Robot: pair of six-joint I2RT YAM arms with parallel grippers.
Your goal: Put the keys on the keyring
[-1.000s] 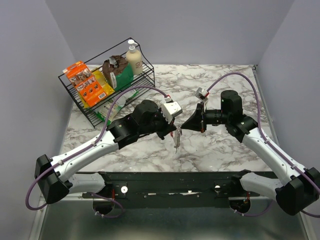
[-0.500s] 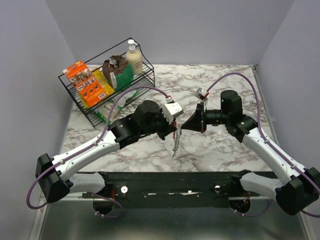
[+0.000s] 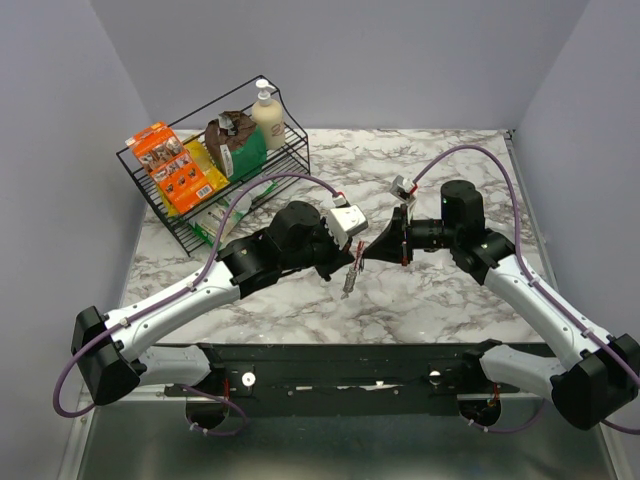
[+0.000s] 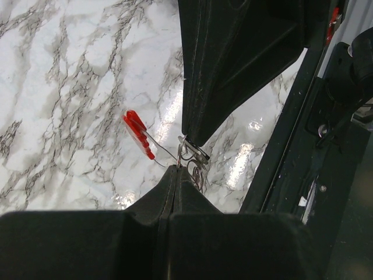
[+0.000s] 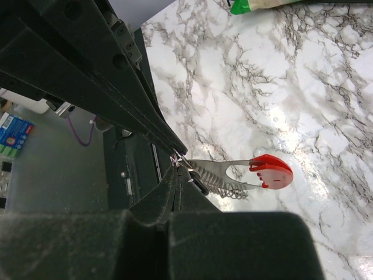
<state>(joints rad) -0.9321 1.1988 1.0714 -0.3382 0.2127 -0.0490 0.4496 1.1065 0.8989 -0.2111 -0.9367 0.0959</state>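
1. Red curved plastic clip on a silvery ribbed metal chain, the keyring (image 3: 350,276) is hanging at the centre of the top view, over the white marble table (image 3: 430,300), just below where the two arms' tips are meeting.
2. The left gripper (image 4: 176,170) is pinching the chain's thin wire end, fingers pressed together, at lower centre of its own view.
3. The right gripper (image 5: 176,167) is also pressing its fingers together against that same wire loop; whether it is gripping it, I cannot tell.
4. Whether there are any keys on the keyring, I cannot make out.
5. Judging by its look, the keyring is light and floppy, its wire slippery; gripping the stiff loop or the red clip is looking safest.
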